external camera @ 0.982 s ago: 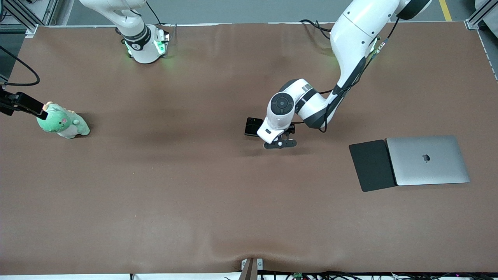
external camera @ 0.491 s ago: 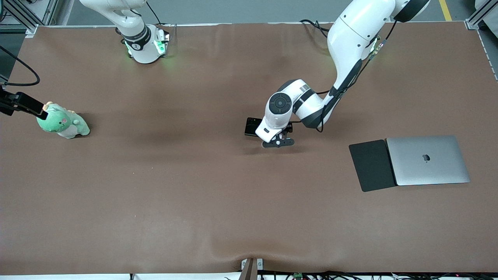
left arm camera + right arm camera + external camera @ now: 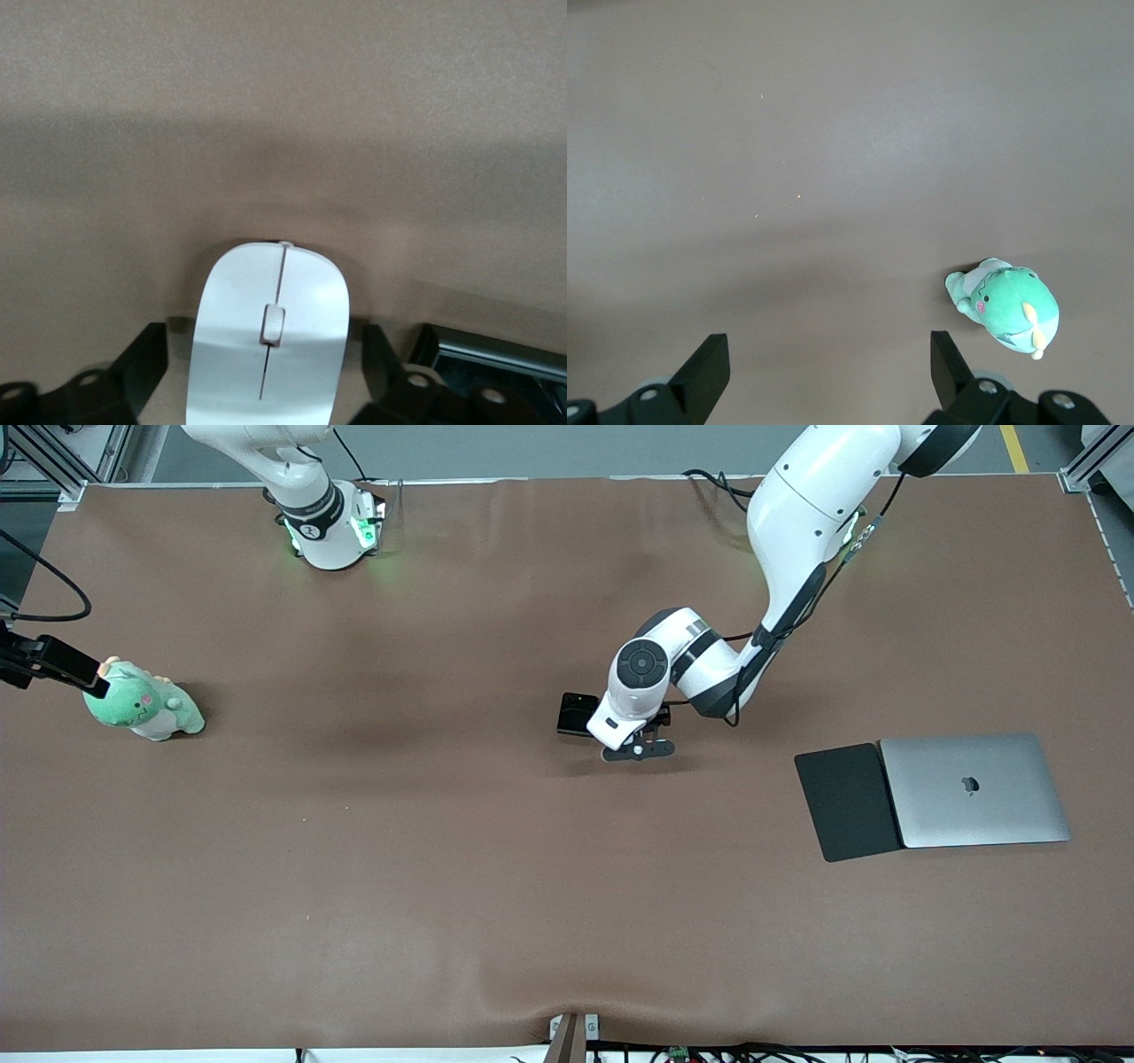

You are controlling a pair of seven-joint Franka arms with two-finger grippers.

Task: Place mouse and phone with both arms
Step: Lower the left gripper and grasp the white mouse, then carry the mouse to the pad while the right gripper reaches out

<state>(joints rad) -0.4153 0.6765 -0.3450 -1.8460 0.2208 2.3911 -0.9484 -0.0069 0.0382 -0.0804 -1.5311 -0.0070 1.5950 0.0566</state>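
Note:
The white mouse (image 3: 270,341) lies on the brown table between the fingers of my left gripper (image 3: 263,354), which is open with a gap on each side of it. In the front view the left gripper (image 3: 638,748) is low at the table's middle and its wrist hides the mouse. The black phone (image 3: 574,713) lies right beside it toward the right arm's end, partly under the wrist; its glossy edge shows in the left wrist view (image 3: 505,367). My right gripper (image 3: 826,354) is open and empty, high over bare table near the green toy.
A green plush toy (image 3: 142,704) sits at the right arm's end of the table and shows in the right wrist view (image 3: 1008,305). A flat black mouse pad (image 3: 846,802) and a closed silver laptop (image 3: 974,788) lie side by side toward the left arm's end.
The left arm's wrist shifted slightly toward the phone and back again. The mouse, the phone and the right arm have not visibly moved.

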